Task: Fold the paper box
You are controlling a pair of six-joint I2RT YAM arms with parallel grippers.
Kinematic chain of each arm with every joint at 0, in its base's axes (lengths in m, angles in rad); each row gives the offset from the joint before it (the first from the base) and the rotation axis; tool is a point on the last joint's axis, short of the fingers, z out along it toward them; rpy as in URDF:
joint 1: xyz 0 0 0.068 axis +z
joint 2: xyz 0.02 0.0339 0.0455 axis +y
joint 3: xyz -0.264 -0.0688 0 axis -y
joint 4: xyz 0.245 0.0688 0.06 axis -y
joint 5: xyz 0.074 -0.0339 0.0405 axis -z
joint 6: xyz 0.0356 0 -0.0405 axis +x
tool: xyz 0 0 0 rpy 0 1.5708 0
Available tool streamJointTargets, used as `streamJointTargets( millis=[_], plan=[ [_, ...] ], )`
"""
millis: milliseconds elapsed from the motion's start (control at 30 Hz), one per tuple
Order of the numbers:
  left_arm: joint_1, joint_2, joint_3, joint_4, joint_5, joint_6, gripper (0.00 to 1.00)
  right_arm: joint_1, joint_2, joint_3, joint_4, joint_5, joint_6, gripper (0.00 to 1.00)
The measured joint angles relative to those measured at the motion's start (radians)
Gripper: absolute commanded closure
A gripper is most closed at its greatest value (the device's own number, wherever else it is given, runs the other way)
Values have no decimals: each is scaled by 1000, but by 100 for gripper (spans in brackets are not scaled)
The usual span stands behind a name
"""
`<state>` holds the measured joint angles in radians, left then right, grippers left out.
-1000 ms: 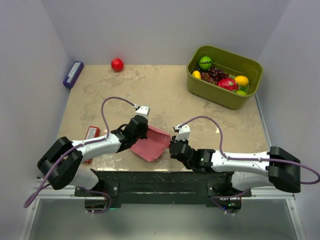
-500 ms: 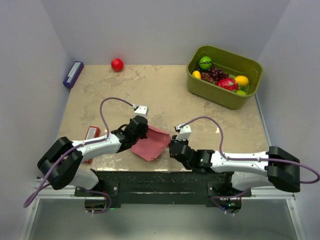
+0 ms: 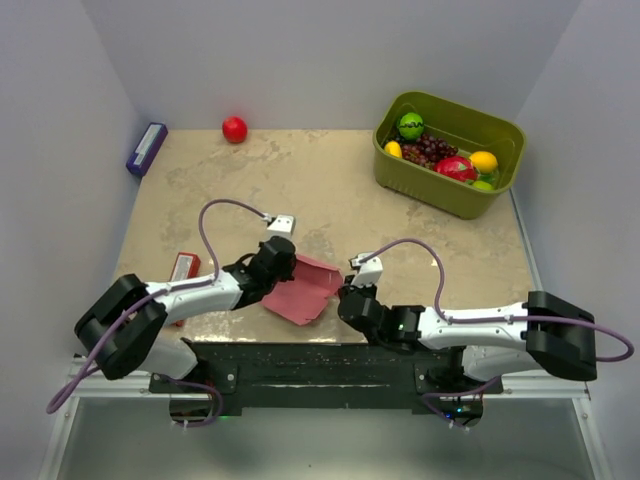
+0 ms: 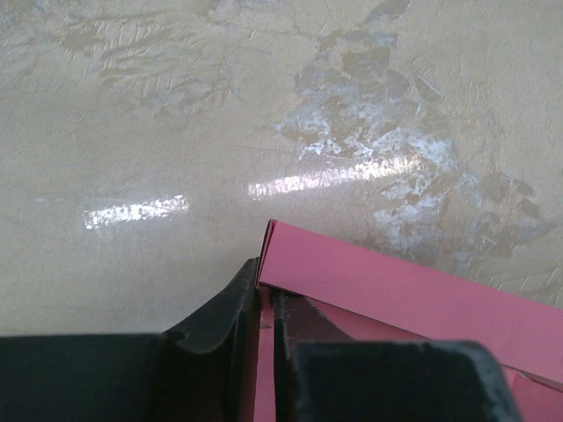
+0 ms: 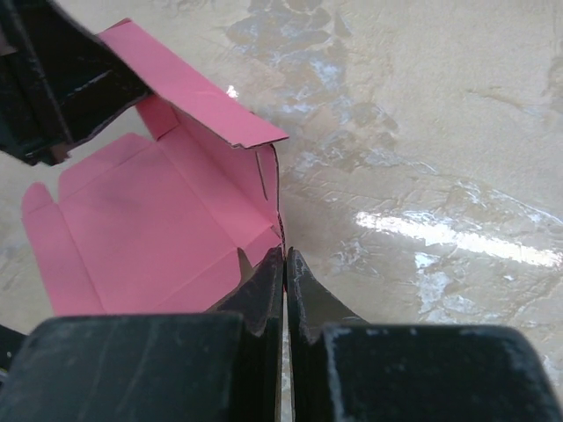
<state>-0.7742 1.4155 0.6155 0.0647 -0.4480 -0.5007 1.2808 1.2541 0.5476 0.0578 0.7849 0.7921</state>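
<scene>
- One beige table (image 3: 330, 190) carries everything. The paper box (image 3: 300, 292) lies low and centre in the top view, half open, with one flap (image 5: 189, 79) raised.
- The box is thin pink card, probably light and springy (creases will want to bounce back) and easily dented. It is best held by an edge beside a crease, not mid-panel.
- Left gripper (image 4: 266, 286), at the bottom of its wrist view, has its jaws nearly together, nipping the raised flap's edge.
- Right gripper (image 5: 284, 264) has its jaws pressed together, seemingly on the box's corner.
- The notched tab (image 5: 266, 176) looks likely to tear, so avoid gripping it.
</scene>
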Motion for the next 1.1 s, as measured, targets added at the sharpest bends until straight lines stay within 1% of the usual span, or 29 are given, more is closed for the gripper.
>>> streamJointTargets(
  millis=[133, 167, 267, 400, 533, 567, 633, 767, 833, 900, 933, 1000, 1033, 1100],
  plan=[
    [5, -68, -66, 47, 25, 15, 52, 11, 0, -60, 75, 37, -53, 100],
    [7, -82, -75, 55, 31, 19, 43, 14, 0, -70, 92, 47, -71, 100],
    [17, -150, -113, 83, 70, 31, 30, 15, -1, -99, 153, 68, -139, 100],
    [21, -248, -153, 100, 148, 46, 26, 15, -1, -135, 244, 79, -238, 100],
    [30, -349, -177, 83, 251, 48, 23, 15, 3, -167, 339, 77, -341, 100],
    [44, -383, -179, 71, 286, 48, 20, 15, 6, -175, 366, 76, -365, 100],
    [73, -441, -181, 55, 322, 46, 17, 15, 24, -186, 416, 76, -409, 100],
    [188, -546, -181, 20, 385, 36, 15, 15, 97, -190, 500, 77, -471, 99],
    [246, -550, -180, 19, 422, 32, 15, 15, 135, -189, 522, 77, -485, 94],
    [300, -518, -173, 18, 462, 34, 16, 15, 162, -189, 532, 77, -492, 91],
    [321, -488, -164, 16, 484, 37, 16, 15, 169, -189, 532, 77, -494, 85],
    [354, -416, -145, 19, 529, 41, 17, 15, 178, -189, 533, 77, -496, 77],
    [370, -385, -142, 26, 555, 41, 18, 15, 179, -189, 533, 77, -496, 70],
    [391, -343, -142, 40, 602, 40, 19, 15, 179, -189, 530, 79, -494, 62]
  ],
)
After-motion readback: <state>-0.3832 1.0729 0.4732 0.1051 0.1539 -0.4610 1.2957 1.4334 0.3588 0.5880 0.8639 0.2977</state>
